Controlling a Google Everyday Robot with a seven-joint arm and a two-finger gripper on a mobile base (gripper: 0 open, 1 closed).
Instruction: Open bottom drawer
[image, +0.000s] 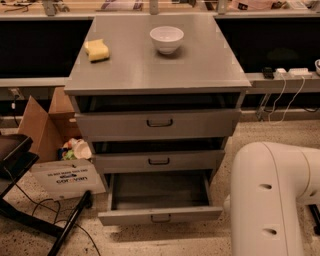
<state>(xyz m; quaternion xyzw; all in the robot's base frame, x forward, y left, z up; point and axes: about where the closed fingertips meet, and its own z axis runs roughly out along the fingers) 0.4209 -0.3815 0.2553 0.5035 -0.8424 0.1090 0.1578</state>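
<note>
The bottom drawer (160, 196) of the grey cabinet (205, 67) is seen pulled well out at the lower centre of the frame, its plain grey inside laid bare and its small dark handle (161, 218) shown on the front, while the middle drawer (125, 162) and the top drawer (115, 125) are set further back above it. A white bowl (166, 39) and a yellow sponge (97, 50) are placed apart on the cabinet top. Only the white arm (275, 200) is shown, at the lower right just beside the open drawer; the gripper is hidden behind the arm, so whether it is released or clenched cannot be told.
</note>
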